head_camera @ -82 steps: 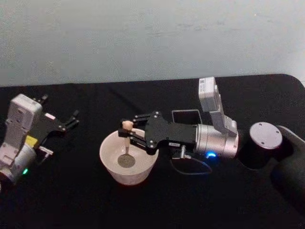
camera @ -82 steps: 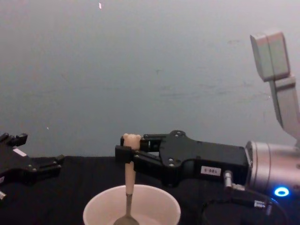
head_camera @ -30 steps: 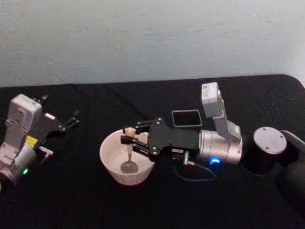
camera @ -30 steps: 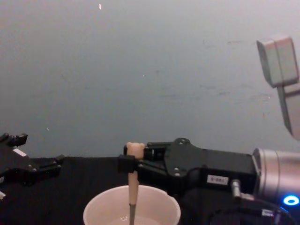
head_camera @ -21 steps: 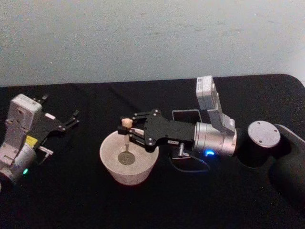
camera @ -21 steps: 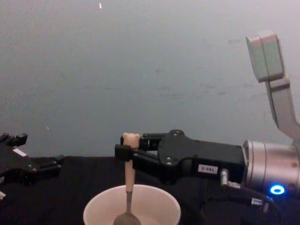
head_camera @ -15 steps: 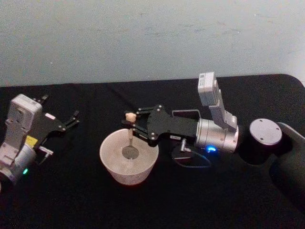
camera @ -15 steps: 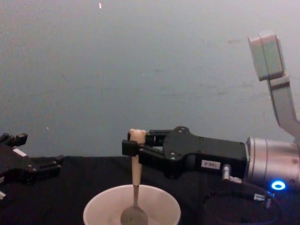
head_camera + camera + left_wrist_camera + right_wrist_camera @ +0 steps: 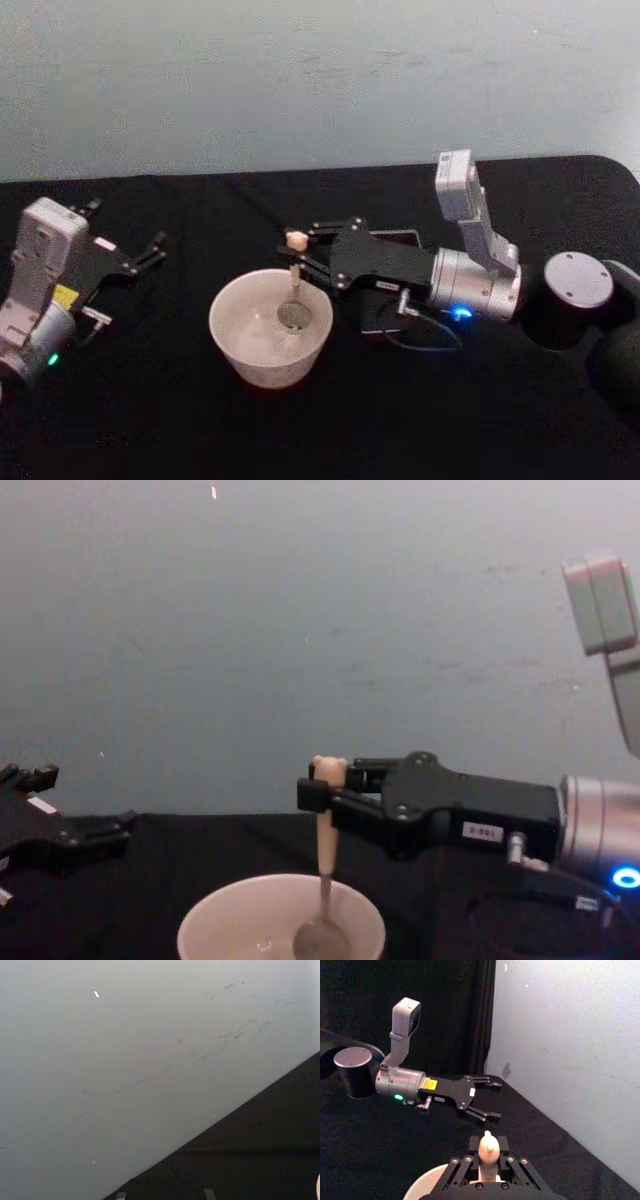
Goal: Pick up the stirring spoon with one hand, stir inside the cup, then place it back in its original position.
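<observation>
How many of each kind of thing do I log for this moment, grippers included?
stirring spoon: 1
cup: 1
holder box: 1, mostly hidden behind the right arm
grippers: 2, the right gripper shut on the spoon over the cup, the left gripper open and off to the side
Total: 5

- stirring spoon [image 9: 324, 840]: pale peach handle, shiny grey metal bowl
- cup [image 9: 262, 366]: plain cream-white
- right gripper [image 9: 296, 252]: black fingers, silver wrist, blue light
- left gripper [image 9: 125, 224]: black fingers, pale grey body, yellow label, green light
- tablecloth [image 9: 180, 430]: plain black
- wall [image 9: 300, 90]: pale grey-blue, faint scuffs
</observation>
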